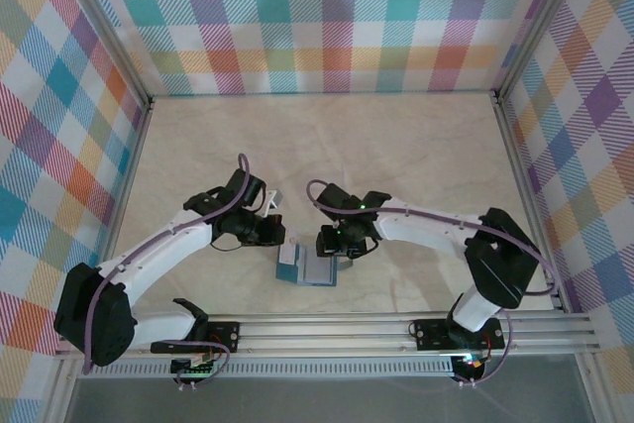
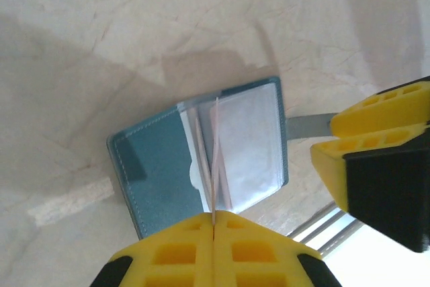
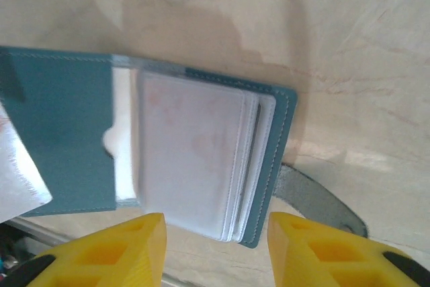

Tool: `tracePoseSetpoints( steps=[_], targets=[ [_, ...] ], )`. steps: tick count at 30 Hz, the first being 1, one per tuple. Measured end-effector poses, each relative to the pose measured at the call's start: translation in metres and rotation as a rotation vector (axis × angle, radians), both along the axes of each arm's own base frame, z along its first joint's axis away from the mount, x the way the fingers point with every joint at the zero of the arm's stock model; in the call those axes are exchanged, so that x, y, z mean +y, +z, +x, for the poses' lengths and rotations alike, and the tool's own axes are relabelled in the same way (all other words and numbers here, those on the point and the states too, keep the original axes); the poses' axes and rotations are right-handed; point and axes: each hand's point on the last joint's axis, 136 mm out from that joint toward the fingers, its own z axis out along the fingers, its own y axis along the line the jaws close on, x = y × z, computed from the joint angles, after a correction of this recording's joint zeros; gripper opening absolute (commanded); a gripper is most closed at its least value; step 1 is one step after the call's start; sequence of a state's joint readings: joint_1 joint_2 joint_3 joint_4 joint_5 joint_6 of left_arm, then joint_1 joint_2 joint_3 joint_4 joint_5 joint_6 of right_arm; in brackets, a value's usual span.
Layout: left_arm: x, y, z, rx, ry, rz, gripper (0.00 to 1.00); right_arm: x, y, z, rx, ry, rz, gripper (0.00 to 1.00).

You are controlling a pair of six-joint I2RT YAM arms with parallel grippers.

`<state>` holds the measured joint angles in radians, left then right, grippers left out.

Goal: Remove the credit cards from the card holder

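The left tool [image 2: 213, 225] clamped a credit card [image 2: 216, 159] over the open card holder [image 2: 153, 166]. The right tool [image 3: 216, 238] stood apart at the holder's upper right

— What do the things lie on?
— A pale worktop [image 1: 396, 146], beige with faint marble veins. The left wrist view shows a whitish smear [image 2: 70, 201] on it.
— And around it?
— Checked walls [image 1: 327, 17] on three sides, in teal, orange, purple and yellow, joined at the corners by silver metal posts [image 1: 109, 37].
— The near edge?
— A slotted aluminium rail [image 1: 327, 329] runs across its width.
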<state>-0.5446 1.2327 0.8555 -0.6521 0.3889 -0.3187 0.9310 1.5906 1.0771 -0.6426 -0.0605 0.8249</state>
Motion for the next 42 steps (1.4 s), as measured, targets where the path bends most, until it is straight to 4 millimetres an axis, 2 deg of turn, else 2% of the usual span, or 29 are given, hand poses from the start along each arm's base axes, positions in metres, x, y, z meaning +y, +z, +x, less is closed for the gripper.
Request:
tracePoseSetpoints(
  steps=[4,12,19,25,36,42],
  targets=[
    [-0.002,0.013,0.012,-0.070,-0.034,0.019,0.00,-0.011,0.017,0.018,-0.044,-0.041,0.044,0.45],
    [-0.017,0.031,0.055,-0.186,-0.137,0.088,0.00,-0.039,0.036,0.040,-0.107,-0.092,0.080,0.44],
    [-0.032,0.049,0.083,-0.334,-0.335,0.131,0.00,-0.073,0.056,0.053,-0.169,-0.149,0.105,0.44],
    [-0.053,0.071,0.122,-0.465,-0.532,0.192,0.00,-0.093,0.064,0.064,-0.194,-0.178,0.106,0.45],
    [-0.076,0.076,0.158,-0.598,-0.899,0.282,0.00,-0.116,0.068,0.073,-0.202,-0.202,0.107,0.44],
    [-0.085,0.055,0.171,-0.583,-1.040,0.309,0.00,-0.127,0.060,0.074,-0.184,-0.221,0.100,0.44]
  ],
)
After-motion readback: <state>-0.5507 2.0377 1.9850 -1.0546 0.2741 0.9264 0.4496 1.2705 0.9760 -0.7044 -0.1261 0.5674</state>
